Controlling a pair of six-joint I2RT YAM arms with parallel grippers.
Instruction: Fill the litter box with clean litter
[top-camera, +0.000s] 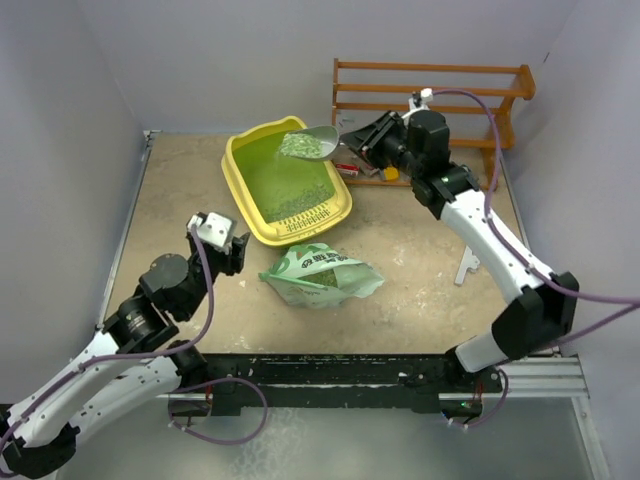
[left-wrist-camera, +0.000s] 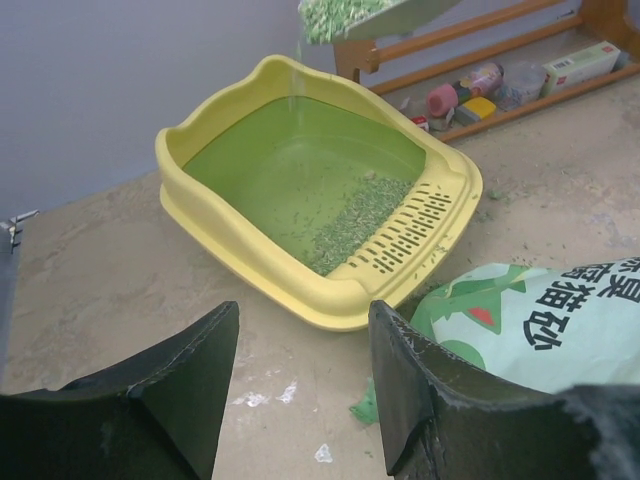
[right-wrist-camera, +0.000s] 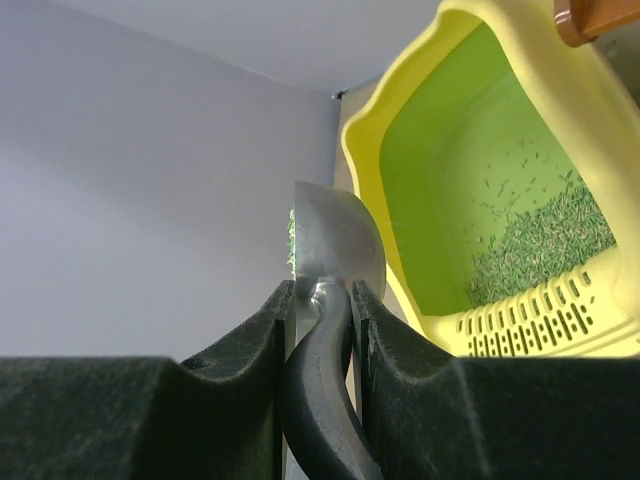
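The yellow litter box (top-camera: 238, 185) with a green floor lies at the table's back middle, its slotted grille toward the front. A patch of grey-green litter (top-camera: 298, 203) lies by the grille; it also shows in the left wrist view (left-wrist-camera: 355, 218) and the right wrist view (right-wrist-camera: 540, 245). My right gripper (top-camera: 352, 145) is shut on the black handle of a grey metal scoop (top-camera: 310, 143) heaped with litter, held above the box's far right corner; a few granules are falling from it. My left gripper (top-camera: 238, 250) is open and empty, left of the pale-green litter bag (top-camera: 322, 275).
A brown wooden rack (top-camera: 430, 95) stands at the back right with small bottles and boxes (left-wrist-camera: 470, 95) on its low shelf. A small grey piece (top-camera: 467, 268) lies on the table at the right. Scattered granules lie round the bag.
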